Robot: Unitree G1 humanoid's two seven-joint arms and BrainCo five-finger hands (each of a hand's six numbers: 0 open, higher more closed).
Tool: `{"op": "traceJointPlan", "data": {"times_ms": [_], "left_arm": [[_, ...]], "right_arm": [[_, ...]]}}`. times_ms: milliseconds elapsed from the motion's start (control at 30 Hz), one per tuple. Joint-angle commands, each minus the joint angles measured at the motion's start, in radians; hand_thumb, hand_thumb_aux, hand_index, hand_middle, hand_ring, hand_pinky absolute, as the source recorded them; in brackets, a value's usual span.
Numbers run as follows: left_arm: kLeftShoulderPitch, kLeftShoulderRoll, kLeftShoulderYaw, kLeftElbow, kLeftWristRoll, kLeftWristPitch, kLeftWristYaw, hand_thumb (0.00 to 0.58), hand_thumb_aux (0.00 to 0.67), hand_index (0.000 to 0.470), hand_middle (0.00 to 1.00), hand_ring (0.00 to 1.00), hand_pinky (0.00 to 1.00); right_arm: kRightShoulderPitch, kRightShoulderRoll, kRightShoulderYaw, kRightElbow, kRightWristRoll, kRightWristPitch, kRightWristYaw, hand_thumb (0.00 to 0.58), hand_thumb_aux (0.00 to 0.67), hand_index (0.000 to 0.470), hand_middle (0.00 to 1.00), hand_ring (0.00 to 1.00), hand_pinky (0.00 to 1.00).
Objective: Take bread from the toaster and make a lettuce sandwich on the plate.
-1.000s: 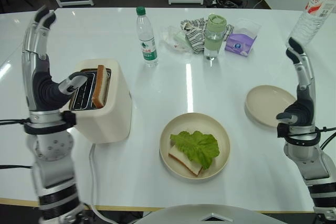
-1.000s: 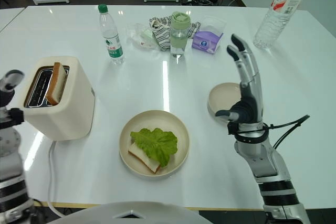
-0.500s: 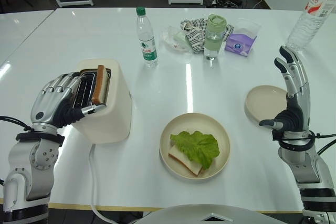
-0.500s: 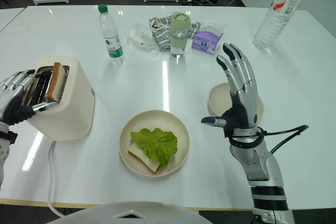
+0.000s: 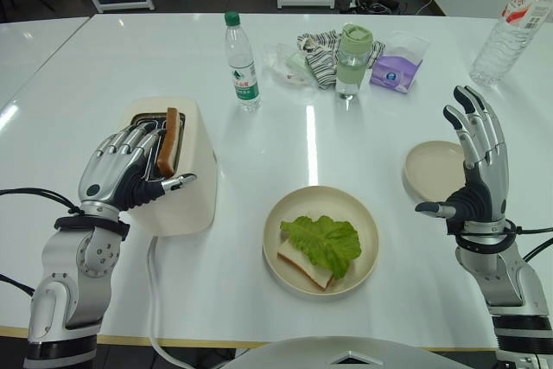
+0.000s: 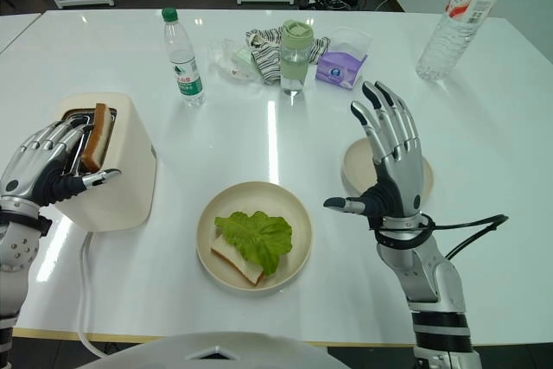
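A cream toaster [image 5: 192, 187] stands at the left of the white table, with one slice of bread [image 5: 168, 141] upright in its slot. My left hand [image 5: 121, 170] hovers over the toaster's left side, fingers spread toward the slice but not closed on it. A cream plate [image 5: 363, 224] near the front centre holds a bread slice [image 5: 301, 265] with a lettuce leaf [image 5: 325, 242] on top. My right hand [image 5: 472, 174] is raised, open and empty, to the right of that plate.
A second, bare plate [image 5: 436, 168] lies behind my right hand. Along the back stand a water bottle [image 5: 241, 62], a green-lidded cup [image 5: 352, 60], a striped cloth [image 5: 318, 49], a purple tissue pack [image 5: 396, 66] and a large bottle [image 5: 511, 30]. The toaster's cord [image 5: 152, 300] runs to the front edge.
My left hand has come down from upright and moved right onto the toaster beside the bread slice. My right hand has turned palm-inward and shifted slightly left.
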Motion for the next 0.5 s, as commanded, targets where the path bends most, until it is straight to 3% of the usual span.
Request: {"op": "traceJointPlan", "data": {"times_ms": [33,500], "left_arm": [[0.015,0.019,-0.015,0.068,0.011,0.027,-0.023,0.580,0.670,0.470,0.00,0.00,0.00],[0.024,-0.001,0.014,0.010,-0.091,0.053,-0.040,0.580,0.670,0.470,0.00,0.00,0.00]], "right_arm": [[0.016,0.002,-0.015,-0.011,-0.006,-0.001,-0.005,0.000,0.000,0.000,0.00,0.00,0.00],[0.017,-0.010,-0.021,0.012,-0.005,-0.023,-0.010,0.000,0.000,0.000,0.00,0.00,0.00]]}}
